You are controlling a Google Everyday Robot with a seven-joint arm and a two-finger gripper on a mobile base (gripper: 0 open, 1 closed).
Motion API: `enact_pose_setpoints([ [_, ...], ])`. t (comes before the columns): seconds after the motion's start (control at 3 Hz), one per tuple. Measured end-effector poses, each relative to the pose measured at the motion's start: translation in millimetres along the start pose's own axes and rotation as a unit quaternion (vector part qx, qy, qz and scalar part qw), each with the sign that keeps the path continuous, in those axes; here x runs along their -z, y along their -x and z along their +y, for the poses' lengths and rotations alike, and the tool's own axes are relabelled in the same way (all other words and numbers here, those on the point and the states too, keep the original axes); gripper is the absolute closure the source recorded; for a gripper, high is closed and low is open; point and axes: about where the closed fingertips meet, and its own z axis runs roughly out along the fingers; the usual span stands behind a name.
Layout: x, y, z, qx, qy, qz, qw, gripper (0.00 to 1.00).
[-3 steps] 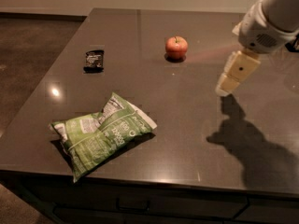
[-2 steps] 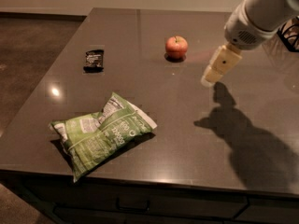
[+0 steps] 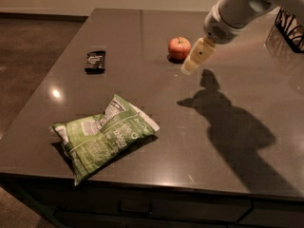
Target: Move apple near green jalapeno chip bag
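A small red apple point(image 3: 179, 48) with yellowish patches stands on the dark table point(image 3: 142, 94) toward the back middle. The green jalapeno chip bag point(image 3: 102, 137), crinkled and puffy with white panels, lies near the front left edge, far from the apple. My gripper point(image 3: 194, 63) hangs just right of the apple and slightly in front of it, above the tabletop, its cream-coloured fingers pointing down and left. The white arm reaches in from the upper right.
A small black wrapper point(image 3: 95, 61) lies at the back left of the table. A dark wire basket point(image 3: 290, 27) stands at the far right edge. The arm's shadow falls across the right half. The floor lies beyond the left edge.
The gripper has moved left across the table, from well to the right of the apple to right beside it. The apple, bag and wrapper have not moved.
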Motion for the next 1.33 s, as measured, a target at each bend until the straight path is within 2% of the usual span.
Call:
enact_pose_setpoints([
  [0.67, -52.5, 22.4, -43.3, -0.070, -0.013, -0.016, 0.9973, 0.00],
  [1.0, -75.0, 26.2, -56.3, -0.093, -0.010, -0.019, 0.9954, 0.00],
  [1.33, -96.0, 29.4, -60.4, -0.099, 0.002, -0.022, 0.9948, 0.00],
])
